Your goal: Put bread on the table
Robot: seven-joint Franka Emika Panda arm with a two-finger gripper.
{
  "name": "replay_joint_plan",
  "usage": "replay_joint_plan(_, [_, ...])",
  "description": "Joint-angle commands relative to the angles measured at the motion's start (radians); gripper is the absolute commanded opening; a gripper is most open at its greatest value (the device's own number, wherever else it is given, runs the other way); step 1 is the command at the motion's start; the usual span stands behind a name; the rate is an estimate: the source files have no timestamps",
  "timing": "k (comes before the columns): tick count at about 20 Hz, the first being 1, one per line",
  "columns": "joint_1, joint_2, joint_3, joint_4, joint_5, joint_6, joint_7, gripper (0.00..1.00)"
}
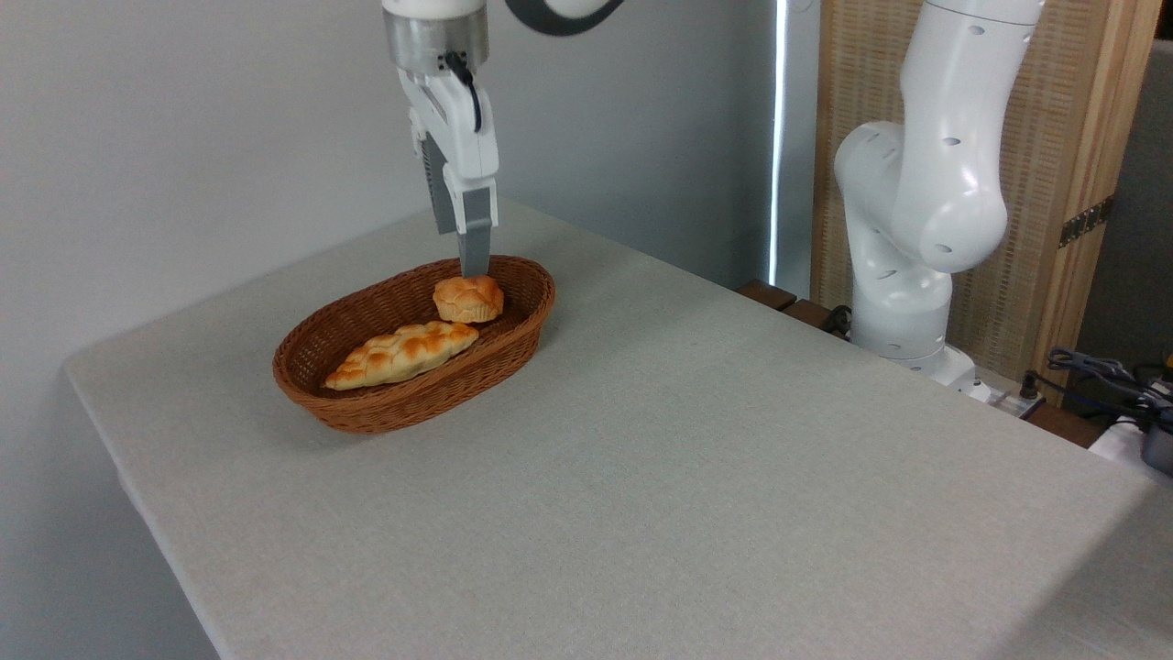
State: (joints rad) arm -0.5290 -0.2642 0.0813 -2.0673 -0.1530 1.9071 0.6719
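Bread (468, 299) sits in wicker basket (367, 408), at far right end, just behind braided loaf (401, 354). Gripper (474, 266) hangs directly above bread, tips near its top, apparently just clear of it. Gripper seen at an angle: both fingers visible, wide open; nothing held.

Risks: descent off-centre could push bun against basket wall or tip basket; fingers may catch basket rim or loaf. Table (696, 458) in front of basket bare, ample room for placing.
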Motion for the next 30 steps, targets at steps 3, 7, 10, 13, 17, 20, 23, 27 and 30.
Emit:
replay_joint_plan(3, [-0.095, -0.023, 0.015, -0.094, -0.01, 0.101, 0.025, 1.0])
replay_joint_plan(7, [-0.112, -0.02, 0.015, -0.115, -0.011, 0.104, 0.025, 1.0])
replay_joint_plan(10, [-0.146, -0.012, 0.015, -0.157, -0.01, 0.15, 0.026, 1.0])
replay_joint_plan(13, [-0.184, 0.0, 0.014, -0.209, -0.011, 0.243, 0.026, 1.0])
replay_joint_plan(17, [-0.204, 0.017, 0.014, -0.218, -0.011, 0.286, 0.025, 1.0])
replay_joint_plan(20, [-0.216, 0.037, 0.014, -0.218, -0.011, 0.306, 0.025, 1.0])
replay_joint_plan(23, [-0.233, 0.069, 0.014, -0.218, -0.011, 0.34, 0.025, 1.0])
replay_joint_plan(27, [-0.235, 0.071, 0.014, -0.218, -0.011, 0.348, 0.026, 1.0])
replay_joint_plan(30, [-0.247, 0.075, 0.014, -0.22, -0.008, 0.348, 0.029, 1.0])
